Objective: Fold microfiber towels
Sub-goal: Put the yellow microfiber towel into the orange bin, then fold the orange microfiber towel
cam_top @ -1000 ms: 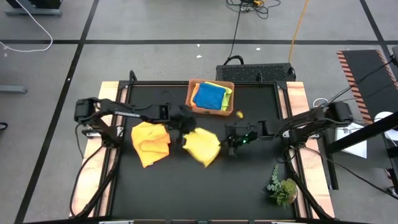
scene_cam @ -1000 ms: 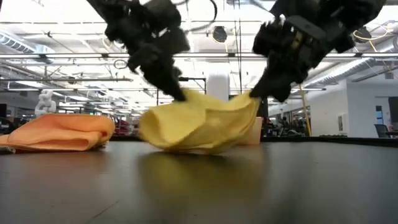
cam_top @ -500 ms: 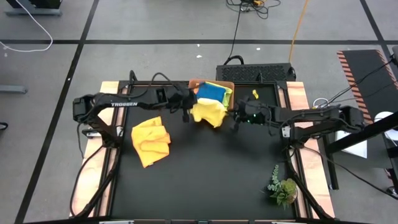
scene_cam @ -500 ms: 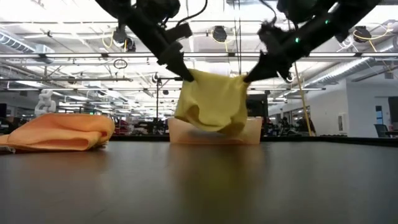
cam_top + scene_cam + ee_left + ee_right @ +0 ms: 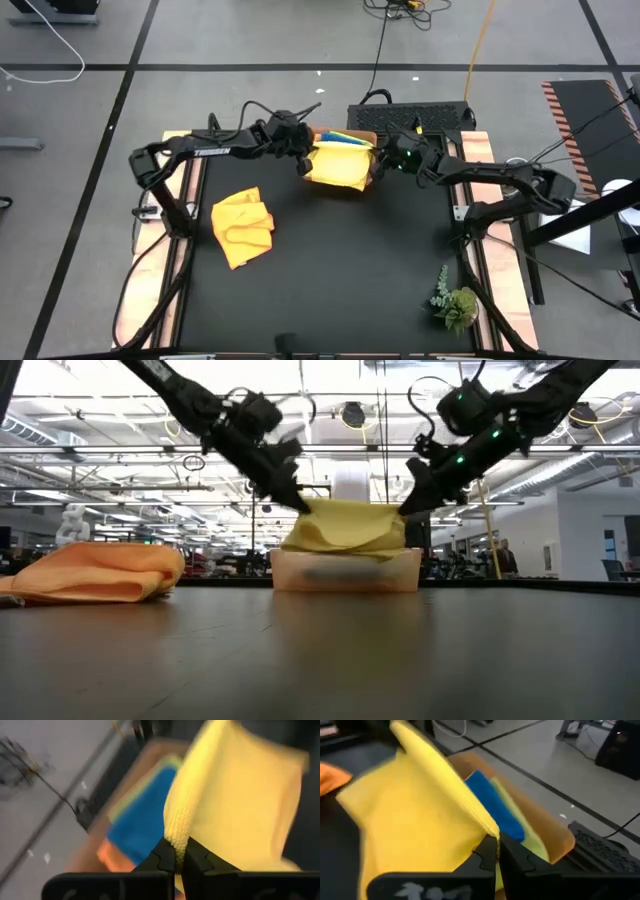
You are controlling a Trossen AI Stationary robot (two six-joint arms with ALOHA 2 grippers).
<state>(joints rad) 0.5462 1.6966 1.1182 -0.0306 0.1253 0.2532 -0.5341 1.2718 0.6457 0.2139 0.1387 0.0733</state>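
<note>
Holding the folded soft yellow microfiber towel (image 5: 338,167) above the rectangular terracotta-brown tray (image 5: 345,571) at the table's far edge, you have the left gripper (image 5: 303,162) and right gripper (image 5: 381,166) each with jaws clamped on an opposite top corner. Cloth is light, limp and grippy; it sags between the holds, so keep pinching corners or folded edge. Long axis runs left to right, from one gripper to the other. Blue towel (image 5: 496,813) lies in the tray; orange towel (image 5: 244,228) rests crumpled on the table's left side.
</note>
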